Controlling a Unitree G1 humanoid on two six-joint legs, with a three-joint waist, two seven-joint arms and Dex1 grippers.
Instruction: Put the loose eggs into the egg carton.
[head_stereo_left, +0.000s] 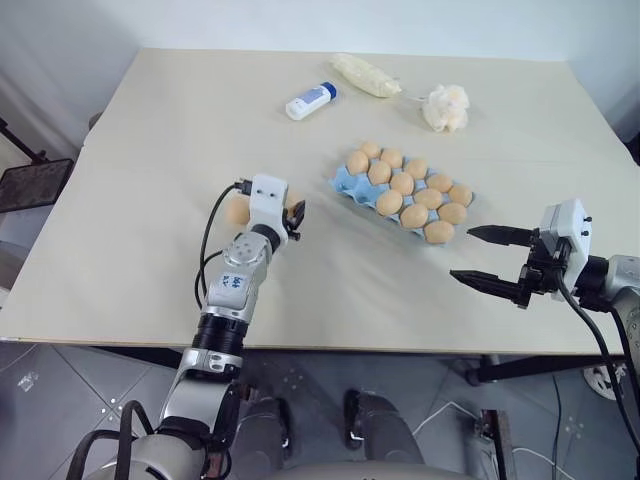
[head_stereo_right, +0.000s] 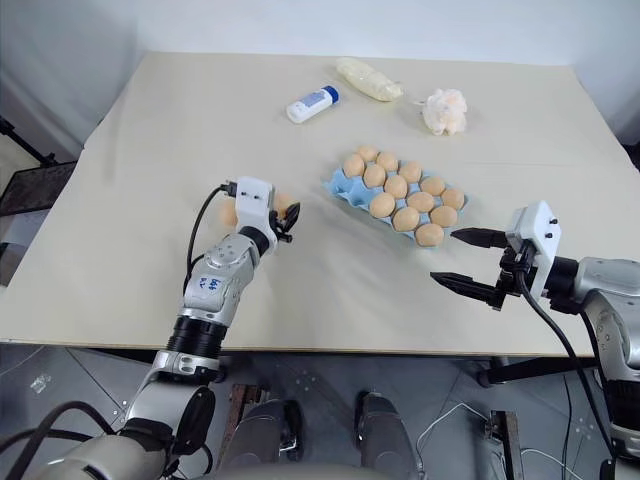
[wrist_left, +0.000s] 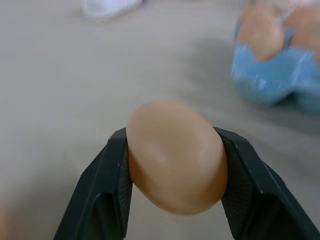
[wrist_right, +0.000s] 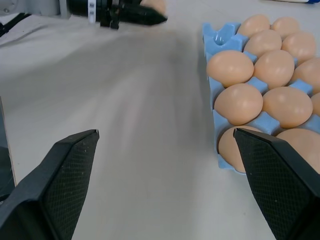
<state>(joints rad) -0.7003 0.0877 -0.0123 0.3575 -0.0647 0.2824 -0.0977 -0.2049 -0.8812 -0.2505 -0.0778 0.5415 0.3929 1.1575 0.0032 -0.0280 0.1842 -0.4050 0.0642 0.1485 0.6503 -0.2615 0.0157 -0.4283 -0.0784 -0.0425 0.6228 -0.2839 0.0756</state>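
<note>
My left gripper is shut on a tan-brown egg, pinched at its sides between the two black fingers. It hovers left of the egg carton. Another loose egg lies on the table just left of that wrist. The light blue carton holds several eggs, and the cup at its near left corner is empty. My right gripper stands open to the right of the carton's near end, with nothing between its fingers.
At the far side of the table lie a white bottle with a blue cap, a pale plastic pouch and a lumpy white wad. The table's front edge runs nearer to me than both grippers.
</note>
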